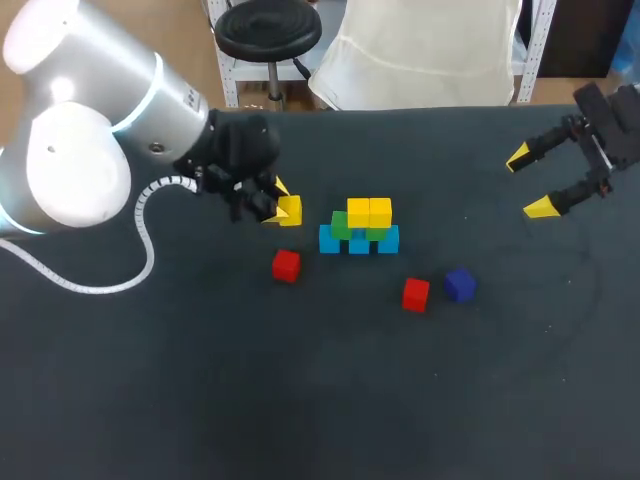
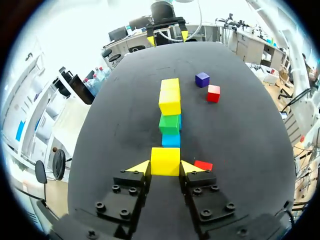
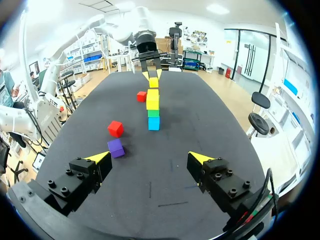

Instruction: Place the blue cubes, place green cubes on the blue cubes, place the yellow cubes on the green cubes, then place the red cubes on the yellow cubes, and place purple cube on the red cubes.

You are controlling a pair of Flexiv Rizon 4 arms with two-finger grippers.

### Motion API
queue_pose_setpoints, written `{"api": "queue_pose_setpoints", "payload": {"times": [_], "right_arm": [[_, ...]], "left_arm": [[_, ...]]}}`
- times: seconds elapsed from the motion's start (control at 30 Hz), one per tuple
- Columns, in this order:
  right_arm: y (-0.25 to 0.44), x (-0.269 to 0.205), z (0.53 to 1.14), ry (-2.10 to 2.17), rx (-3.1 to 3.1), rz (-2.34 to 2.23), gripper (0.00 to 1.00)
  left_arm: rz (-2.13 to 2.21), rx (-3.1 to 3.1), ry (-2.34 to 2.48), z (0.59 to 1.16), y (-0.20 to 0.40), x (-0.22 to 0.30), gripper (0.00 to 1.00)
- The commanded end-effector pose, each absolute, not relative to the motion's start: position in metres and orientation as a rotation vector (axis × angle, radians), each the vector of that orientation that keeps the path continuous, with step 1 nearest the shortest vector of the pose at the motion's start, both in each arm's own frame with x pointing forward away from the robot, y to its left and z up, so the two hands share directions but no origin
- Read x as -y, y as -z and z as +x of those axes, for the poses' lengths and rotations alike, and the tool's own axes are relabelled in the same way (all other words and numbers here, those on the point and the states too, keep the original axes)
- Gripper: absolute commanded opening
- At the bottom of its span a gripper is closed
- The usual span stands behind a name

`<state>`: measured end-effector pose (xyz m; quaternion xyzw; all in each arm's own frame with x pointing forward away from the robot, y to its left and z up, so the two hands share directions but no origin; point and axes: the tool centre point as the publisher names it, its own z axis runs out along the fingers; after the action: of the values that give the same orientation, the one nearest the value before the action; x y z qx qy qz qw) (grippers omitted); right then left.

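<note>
One yellow cube (image 2: pixel 165 161) between left jaws, clearest wrist-side

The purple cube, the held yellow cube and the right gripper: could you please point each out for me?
purple cube (image 3: pixel 115 144), right wrist view, its top face.
held yellow cube (image 2: pixel 165 161), left wrist view, middle of its visible face.
right gripper (image 1: pixel 529 184), head view, midway between its yellow tips.

Left wrist view: red cube (image 2: pixel 203 164) mostly hidden behind a fingertip of the left gripper (image 2: pixel 166 167); blue cubes (image 2: pixel 171 139) largely covered by the stacked green and yellow cubes (image 2: pixel 165 161). Head view: right arm (image 1: pixel 622 125) cut off at the edge; green cubes (image 1: pixel 341 227) half hidden behind the stacked yellow cubes (image 1: pixel 369 212).
</note>
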<state>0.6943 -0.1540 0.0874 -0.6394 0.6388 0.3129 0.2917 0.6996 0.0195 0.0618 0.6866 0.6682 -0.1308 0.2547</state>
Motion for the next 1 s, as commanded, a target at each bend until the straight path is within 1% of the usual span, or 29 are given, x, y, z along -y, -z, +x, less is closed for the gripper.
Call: {"api": "queue_pose_setpoints", "payload": {"times": [0.03, 0.4, 1.0], "right_arm": [[-0.087, 0.154, 0.695, -0.836, -1.701, -1.705, 1.0], [-0.087, 0.154, 0.695, -0.836, -1.701, -1.705, 1.0], [-0.087, 0.154, 0.695, -0.836, -1.701, -1.705, 1.0]], "left_arm": [[1.881, -1.834, 0.35, 0.706, -0.067, -0.007, 0.0], [1.909, -1.837, 0.379, 0.708, -0.064, 0.012, 0.0], [1.925, -1.821, 0.383, 0.708, -0.068, 0.022, 0.0]]}}
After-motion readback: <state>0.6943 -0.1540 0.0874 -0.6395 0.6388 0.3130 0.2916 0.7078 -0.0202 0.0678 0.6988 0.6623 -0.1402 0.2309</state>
